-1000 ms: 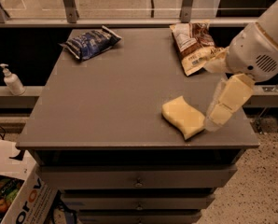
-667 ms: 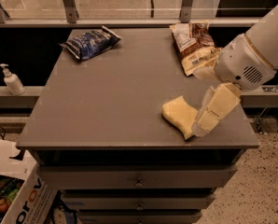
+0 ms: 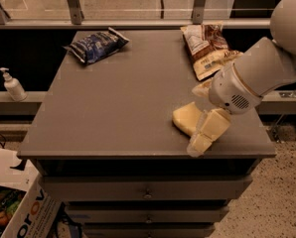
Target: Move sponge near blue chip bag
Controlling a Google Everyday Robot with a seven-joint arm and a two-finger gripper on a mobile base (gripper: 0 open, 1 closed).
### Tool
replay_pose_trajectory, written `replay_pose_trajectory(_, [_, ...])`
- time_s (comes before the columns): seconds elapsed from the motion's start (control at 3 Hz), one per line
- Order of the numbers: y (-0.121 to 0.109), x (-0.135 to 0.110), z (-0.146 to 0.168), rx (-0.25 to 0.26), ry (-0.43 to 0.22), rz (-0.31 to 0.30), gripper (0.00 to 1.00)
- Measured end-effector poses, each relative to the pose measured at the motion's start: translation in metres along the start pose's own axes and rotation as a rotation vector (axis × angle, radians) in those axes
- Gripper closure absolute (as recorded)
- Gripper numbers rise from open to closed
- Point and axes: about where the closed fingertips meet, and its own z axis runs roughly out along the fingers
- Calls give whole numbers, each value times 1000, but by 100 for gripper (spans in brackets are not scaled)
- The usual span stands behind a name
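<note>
A cardboard box on the floor at lower left holds colourful items, too unclear to name. One sponge lies at the counter's front right, its long axis running rear-left to front-right. The gripper is at its right end; the jaws are open. One blue chip bag lies rear left and one tan-and-brown bag rear right.

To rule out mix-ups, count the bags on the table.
2. The blue chip bag lies at the far left corner; the tan bag at the far right. None seems hidden. The gripper is by the sponge, front right.
</note>
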Motion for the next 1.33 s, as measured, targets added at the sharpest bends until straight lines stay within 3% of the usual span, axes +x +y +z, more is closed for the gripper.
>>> replay_pose_trajectory(0.33, [-12,23,28,9,42,17,0])
replay_pose_trajectory(0.67, [-20,34,45,7,49,29,15])
replay_pose_trajectory(1.33, [-30,33,41,15,46,37,62])
